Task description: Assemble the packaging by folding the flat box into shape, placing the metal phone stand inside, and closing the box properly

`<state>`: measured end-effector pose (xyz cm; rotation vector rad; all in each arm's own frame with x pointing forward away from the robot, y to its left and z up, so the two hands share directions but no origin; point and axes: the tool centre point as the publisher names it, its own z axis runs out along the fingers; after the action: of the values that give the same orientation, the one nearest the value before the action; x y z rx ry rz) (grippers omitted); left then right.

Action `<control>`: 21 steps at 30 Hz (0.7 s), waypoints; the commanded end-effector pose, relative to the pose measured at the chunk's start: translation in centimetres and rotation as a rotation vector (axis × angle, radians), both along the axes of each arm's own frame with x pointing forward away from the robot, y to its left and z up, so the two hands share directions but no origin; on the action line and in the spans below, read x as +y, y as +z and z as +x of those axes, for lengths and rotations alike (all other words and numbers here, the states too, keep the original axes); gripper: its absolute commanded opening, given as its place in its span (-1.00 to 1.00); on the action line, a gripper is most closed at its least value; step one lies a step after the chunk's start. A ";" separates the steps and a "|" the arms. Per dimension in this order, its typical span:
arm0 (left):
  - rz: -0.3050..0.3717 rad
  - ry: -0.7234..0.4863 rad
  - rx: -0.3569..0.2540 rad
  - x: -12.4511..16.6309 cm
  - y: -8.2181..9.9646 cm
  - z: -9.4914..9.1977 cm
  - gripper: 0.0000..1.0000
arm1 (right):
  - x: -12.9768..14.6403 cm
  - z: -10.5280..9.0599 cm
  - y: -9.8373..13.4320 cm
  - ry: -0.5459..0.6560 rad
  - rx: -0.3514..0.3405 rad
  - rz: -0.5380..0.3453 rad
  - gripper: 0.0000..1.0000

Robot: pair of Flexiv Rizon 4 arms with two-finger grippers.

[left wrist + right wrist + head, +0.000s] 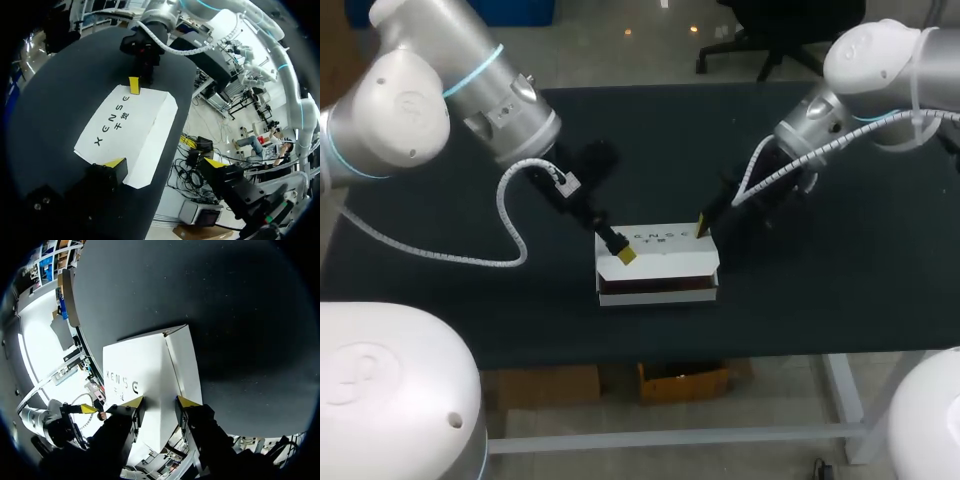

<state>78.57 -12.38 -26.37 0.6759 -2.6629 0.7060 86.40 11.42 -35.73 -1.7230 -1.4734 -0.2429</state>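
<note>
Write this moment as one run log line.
step: closing box | left gripper: open, one tip above box | right gripper: open, tips on box | stand: unseen

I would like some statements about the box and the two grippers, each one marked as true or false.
1. The white box lies on the black table. True.
2. The left gripper holds the box in the air. False: the box rests on the table, and the left gripper is open at one end of it.
3. The right gripper is at the opposite end of the box from the left gripper. True.
4. A metal phone stand lies on the table beside the box. False: no stand shows in any view.
5. The top of the box bears dark letters. True.
</note>
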 end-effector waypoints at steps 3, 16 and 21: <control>0.081 -0.072 -0.121 -1.1 0.8 -0.1 1.00 | 0.1 0.0 0.0 0.000 0.001 0.002 -0.25; 0.347 -0.259 -0.367 -2.4 0.2 0.0 1.00 | 0.1 0.0 0.0 0.000 0.001 0.002 -0.27; 0.422 -0.223 -0.439 -2.6 -0.2 0.4 1.00 | 0.1 0.0 0.0 0.000 0.001 0.002 -0.27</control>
<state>79.32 -14.21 -26.57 0.2859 -3.1779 0.3939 86.39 11.42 -35.73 -1.7231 -1.4734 -0.2430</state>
